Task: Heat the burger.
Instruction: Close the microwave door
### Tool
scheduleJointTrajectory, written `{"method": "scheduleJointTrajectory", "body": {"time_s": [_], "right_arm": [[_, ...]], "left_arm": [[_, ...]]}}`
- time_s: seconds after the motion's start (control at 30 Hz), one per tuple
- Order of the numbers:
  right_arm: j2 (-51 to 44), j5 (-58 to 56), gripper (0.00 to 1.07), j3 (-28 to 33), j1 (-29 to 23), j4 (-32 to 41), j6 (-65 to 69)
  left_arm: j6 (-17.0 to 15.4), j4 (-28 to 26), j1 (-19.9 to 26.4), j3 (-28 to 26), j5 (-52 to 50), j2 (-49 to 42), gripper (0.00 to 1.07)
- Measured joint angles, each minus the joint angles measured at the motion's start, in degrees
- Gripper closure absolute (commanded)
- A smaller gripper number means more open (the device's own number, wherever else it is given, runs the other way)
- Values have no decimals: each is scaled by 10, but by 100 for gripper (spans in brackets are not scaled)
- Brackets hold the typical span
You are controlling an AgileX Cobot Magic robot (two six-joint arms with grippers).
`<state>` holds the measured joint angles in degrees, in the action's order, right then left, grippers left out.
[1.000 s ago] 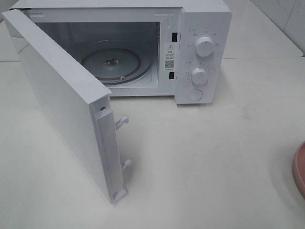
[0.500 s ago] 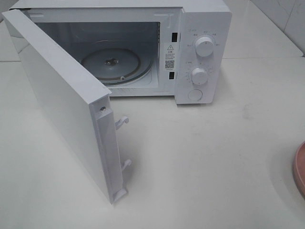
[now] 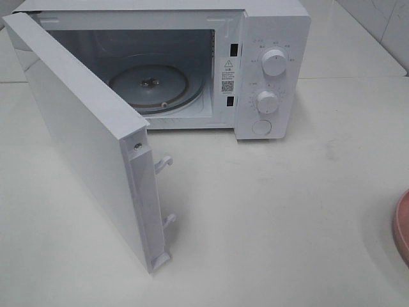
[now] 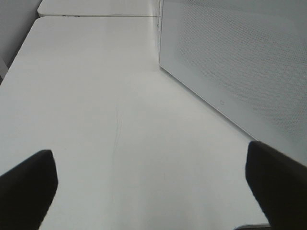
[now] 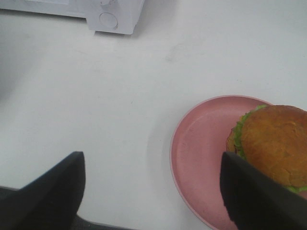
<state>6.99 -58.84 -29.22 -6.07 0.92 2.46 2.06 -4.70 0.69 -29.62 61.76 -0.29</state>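
Looking from the high view, the microwave (image 3: 192, 64) stands on the bench (image 3: 287, 211) with its door (image 3: 89, 147) swung wide and the turntable (image 3: 150, 86) bare; only a sliver of the pink plate (image 3: 402, 227) shows at the right edge, and neither arm nor burger appears. The left wrist view shows the left end effector (image 4: 153, 187) released, fingers wide apart over bare bench beside the door's perforated face. Only the right wrist view finds the burger (image 5: 271, 146), sitting on the plate (image 5: 201, 143) toward its far side; the right end effector (image 5: 153, 191) hovers spread and empty near it. The burger looks soft, stacked and likely to slide apart, so a gentle low grip across the bun sides seems wisest.
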Motion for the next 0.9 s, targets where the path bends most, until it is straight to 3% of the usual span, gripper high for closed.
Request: {"method": "scheduleJointTrajectory", "body": {"time_s": [0.23, 0.9], "right_arm": [[-72, 12, 32, 6, 29, 1, 0], [-72, 13, 32, 6, 30, 1, 0]], "left_arm": [[0, 0, 0, 0, 0, 0, 7], [0, 0, 0, 0, 0, 0, 7]]}}
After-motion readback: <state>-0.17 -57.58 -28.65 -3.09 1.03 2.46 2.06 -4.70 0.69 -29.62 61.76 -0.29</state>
